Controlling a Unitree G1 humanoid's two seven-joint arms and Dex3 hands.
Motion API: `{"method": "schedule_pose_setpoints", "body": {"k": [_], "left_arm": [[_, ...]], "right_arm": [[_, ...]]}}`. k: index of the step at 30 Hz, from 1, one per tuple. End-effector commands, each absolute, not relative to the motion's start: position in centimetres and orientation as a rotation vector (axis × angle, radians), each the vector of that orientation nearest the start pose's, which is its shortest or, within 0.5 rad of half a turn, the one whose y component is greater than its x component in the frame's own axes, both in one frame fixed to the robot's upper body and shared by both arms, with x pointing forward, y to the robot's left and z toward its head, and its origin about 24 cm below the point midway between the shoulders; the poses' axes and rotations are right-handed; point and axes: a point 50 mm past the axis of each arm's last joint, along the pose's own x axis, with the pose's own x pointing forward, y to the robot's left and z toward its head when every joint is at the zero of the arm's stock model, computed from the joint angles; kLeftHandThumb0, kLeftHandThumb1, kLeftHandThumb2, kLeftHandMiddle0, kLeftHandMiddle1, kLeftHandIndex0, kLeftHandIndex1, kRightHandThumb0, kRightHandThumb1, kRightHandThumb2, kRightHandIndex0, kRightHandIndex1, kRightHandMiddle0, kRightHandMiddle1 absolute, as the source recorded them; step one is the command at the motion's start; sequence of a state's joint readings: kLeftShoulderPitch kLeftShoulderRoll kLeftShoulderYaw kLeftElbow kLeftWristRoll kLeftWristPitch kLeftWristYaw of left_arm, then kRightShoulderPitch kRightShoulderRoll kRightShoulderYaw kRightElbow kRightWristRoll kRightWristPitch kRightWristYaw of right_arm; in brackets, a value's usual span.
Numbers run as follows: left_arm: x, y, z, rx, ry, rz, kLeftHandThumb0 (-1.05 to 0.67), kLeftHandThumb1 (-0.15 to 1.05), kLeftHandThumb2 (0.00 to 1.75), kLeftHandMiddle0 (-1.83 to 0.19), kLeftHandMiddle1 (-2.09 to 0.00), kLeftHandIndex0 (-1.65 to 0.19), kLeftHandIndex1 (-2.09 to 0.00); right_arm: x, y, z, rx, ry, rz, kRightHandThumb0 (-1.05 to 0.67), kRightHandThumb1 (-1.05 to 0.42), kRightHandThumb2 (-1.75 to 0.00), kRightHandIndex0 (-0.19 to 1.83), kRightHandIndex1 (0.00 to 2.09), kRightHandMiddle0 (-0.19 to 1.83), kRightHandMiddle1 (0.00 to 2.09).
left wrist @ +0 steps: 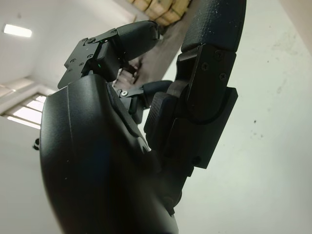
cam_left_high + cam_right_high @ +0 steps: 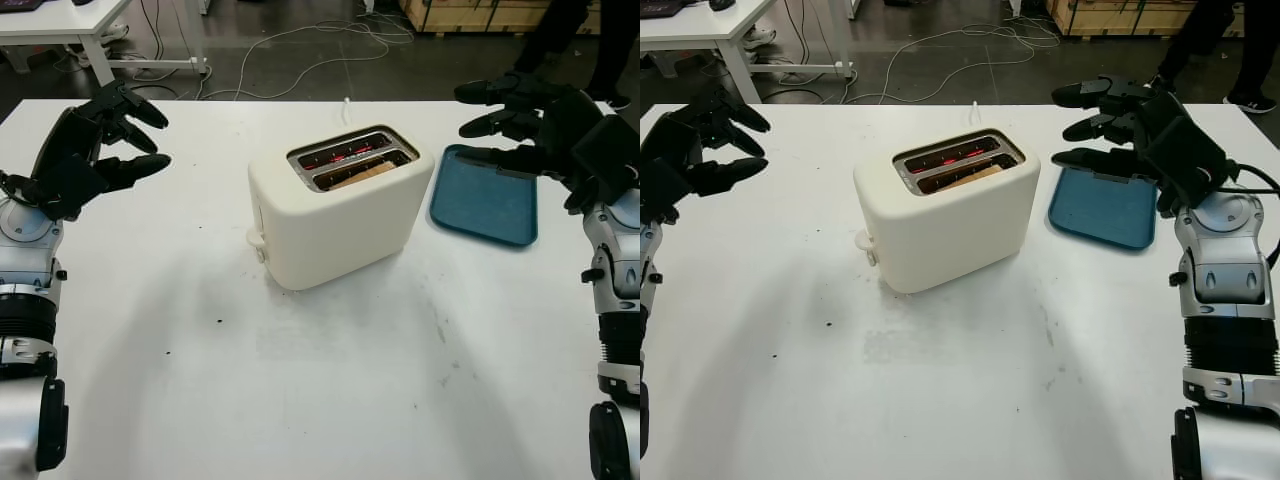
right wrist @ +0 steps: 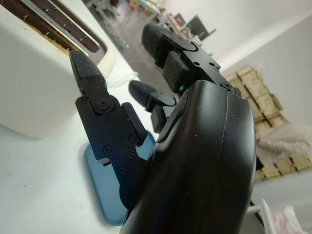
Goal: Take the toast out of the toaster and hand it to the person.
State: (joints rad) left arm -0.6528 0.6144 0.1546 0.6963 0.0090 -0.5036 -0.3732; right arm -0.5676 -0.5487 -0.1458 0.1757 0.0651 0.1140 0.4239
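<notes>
The toast (image 2: 362, 176) sits down in the near slot of the cream toaster (image 2: 335, 215) mid-counter (image 2: 300, 400). Left robot hand (image 2: 95, 140) hangs open off to the toaster's left; right robot hand (image 2: 1120, 125), open and holding nothing, hovers over the blue tray (image 2: 1105, 210).

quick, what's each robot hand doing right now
Left robot hand: open, holding nothing, raised left of the toaster.
Right robot hand: open, holding nothing, raised over the blue tray.
</notes>
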Motion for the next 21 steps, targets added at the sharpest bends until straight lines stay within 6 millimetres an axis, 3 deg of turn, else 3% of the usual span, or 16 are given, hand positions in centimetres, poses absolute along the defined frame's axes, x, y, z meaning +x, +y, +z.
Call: {"method": "schedule_pose_setpoints", "body": {"k": [1, 21], "left_arm": [[34.18, 28.01, 18.54, 0.622, -0.427, -0.141, -1.05, 0.92, 0.13, -0.31, -1.49, -0.22, -1.42], [34.17, 28.02, 18.57, 0.618, -0.429, -0.14, -1.05, 0.92, 0.13, -0.31, -1.48, -0.22, -1.41]], "right_arm": [[33.59, -23.76, 20.49, -0.473, -0.262, 0.229, -0.35, -0.67, 0.0, 0.42, 0.93, 0.56, 0.38], [33.7, -23.72, 20.52, -0.475, -0.261, 0.236, -0.36, -0.67, 0.0, 0.4, 0.96, 0.56, 0.39]]}}
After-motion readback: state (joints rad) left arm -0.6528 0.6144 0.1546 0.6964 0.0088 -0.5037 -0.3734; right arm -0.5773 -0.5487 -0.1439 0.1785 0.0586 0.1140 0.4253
